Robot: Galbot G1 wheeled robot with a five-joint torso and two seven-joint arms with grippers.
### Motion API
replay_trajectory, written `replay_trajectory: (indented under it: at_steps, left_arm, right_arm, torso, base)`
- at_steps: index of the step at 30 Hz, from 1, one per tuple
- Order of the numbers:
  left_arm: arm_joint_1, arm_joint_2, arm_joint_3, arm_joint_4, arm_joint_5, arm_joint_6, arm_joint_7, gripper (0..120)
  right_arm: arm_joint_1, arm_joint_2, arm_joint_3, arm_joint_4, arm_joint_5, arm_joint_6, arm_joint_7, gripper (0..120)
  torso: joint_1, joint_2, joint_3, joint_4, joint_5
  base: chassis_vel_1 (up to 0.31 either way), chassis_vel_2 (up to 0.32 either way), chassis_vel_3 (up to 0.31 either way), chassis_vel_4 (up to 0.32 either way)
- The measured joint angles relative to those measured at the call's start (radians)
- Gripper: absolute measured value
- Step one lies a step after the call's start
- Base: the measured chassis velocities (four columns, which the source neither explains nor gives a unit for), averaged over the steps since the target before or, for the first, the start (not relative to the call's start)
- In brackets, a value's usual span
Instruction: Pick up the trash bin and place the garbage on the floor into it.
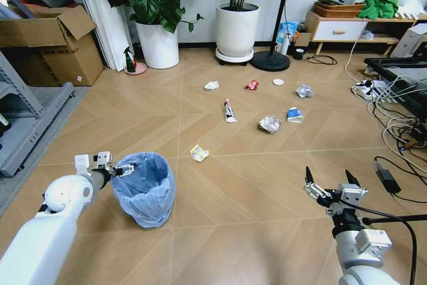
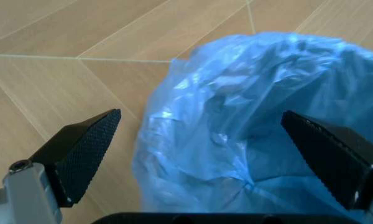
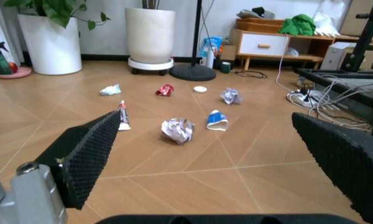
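Herringbone floor (image 1: 220,185) fills the head view; my trash bin (image 1: 145,188), lined with a crinkly blue bag, stands at lower left; my left gripper (image 1: 124,169) sits at its rim, released, one finger outside the bag and one over the opening; my right gripper (image 1: 331,185) hovers at lower right, fingers spread, grasping nothing; garbage lies scattered mid-frame: a crumpled paper ball (image 1: 269,124), a blue-white packet (image 1: 294,115), a white tube (image 1: 229,111), a yellow-white wrapper (image 1: 199,153), a red wrapper (image 1: 251,85).
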Motion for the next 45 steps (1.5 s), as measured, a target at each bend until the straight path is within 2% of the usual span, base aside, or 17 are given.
replay_trajectory:
  at_steps: [7,19,22,23,26,28,30,33,35,37,39,43,45]
  left_arm:
    - [-0.016,0.011,0.011,0.058,0.036,-0.001,0.031,100]
    - [-0.015,0.023,0.034,0.077,0.057,-0.003,0.047,99]
    - [-0.012,0.023,0.037,0.081,0.061,-0.003,0.055,88]
    - [-0.012,0.023,0.037,0.081,0.061,-0.003,0.055,88]
    - [-0.008,0.023,0.038,0.09,0.069,-0.004,0.07,72]
    - [-0.007,0.023,0.038,0.091,0.07,-0.004,0.073,71]
    - [-0.006,0.023,0.038,0.095,0.075,-0.004,0.084,57]
    - [-0.007,0.024,0.039,0.096,0.077,-0.004,0.09,51]
    - [-0.009,0.024,0.04,0.098,0.077,-0.004,0.097,39]
    - [-0.009,0.024,0.041,0.098,0.077,-0.004,0.098,39]
    - [-0.012,0.022,0.044,0.104,0.084,-0.004,0.098,26]
    - [-0.016,0.018,0.047,0.111,0.085,-0.005,0.094,19]
    - [-0.019,0.014,0.049,0.115,0.087,-0.006,0.091,4]
  right_arm:
    - [0.002,-0.001,-0.002,-0.007,-0.001,0.002,0.0,100]
    - [0.005,0.002,-0.006,-0.017,-0.005,0.008,-0.001,100]
    - [0.005,0.002,-0.003,-0.019,-0.005,0.011,-0.002,100]
    - [0.005,0.002,-0.003,-0.019,-0.005,0.011,-0.002,100]
    - [0.006,0.002,-0.001,-0.02,-0.005,0.014,-0.002,100]
    - [0.006,0.002,0.0,-0.02,-0.005,0.014,-0.002,100]
    - [0.006,0.002,0.002,-0.02,-0.005,0.017,-0.002,100]
    - [0.007,0.003,0.002,-0.02,-0.005,0.017,-0.002,100]
    - [0.008,0.005,0.002,-0.022,-0.005,0.018,-0.002,100]
    - [0.009,0.005,0.002,-0.022,-0.005,0.019,-0.002,100]
    - [0.01,0.006,0.003,-0.023,-0.005,0.019,-0.002,100]
    - [0.012,0.005,0.005,-0.024,-0.004,0.02,-0.001,100]
    - [0.013,0.005,0.006,-0.024,-0.003,0.02,-0.001,100]
  torso:
    - [0.0,0.0,0.0,0.0001,0.0]
    - [0.0,0.0,0.0,0.0,0.0001]
    - [0.0,0.0,0.0,0.0,0.0001]
    - [0.0,0.0,0.0,0.0,0.0001]
    - [0.0,0.0,0.0,0.0001,0.0]
    - [0.0,0.0,0.0,0.0,0.0]
    - [0.0,0.0,0.0,0.0001,0.0]
    - [0.0,0.0,0.0,0.0001,0.0001]
    - [0.0,0.0,0.0,0.0,0.0001]
    - [0.0,0.0,0.0,0.0,0.0001]
    - [0.0,0.0,0.0,0.0001,0.0003]
    - [0.0,0.0,0.0,0.0001,0.0006]
    - [0.0,0.0,0.0,0.0001,0.0008]
  base:
    - [0.0,0.0,0.0,0.0]
    - [0.0,0.0,0.0,0.0]
    - [0.0,0.0,0.0,0.0]
    - [0.0,0.0,0.0,0.0]
    - [0.0,0.0,0.0,0.0]
    - [0.0,0.0,0.0,0.0]
    - [0.0,0.0,0.0,0.0]
    - [0.0,0.0,0.0,0.0]
    - [0.0,0.0,0.0,0.0]
    - [0.0,0.0,0.0,0.0]
    - [0.0,0.0,0.0,0.0]
    - [0.0,0.0,0.0,0.0]
    - [0.0,0.0,0.0,0.0]
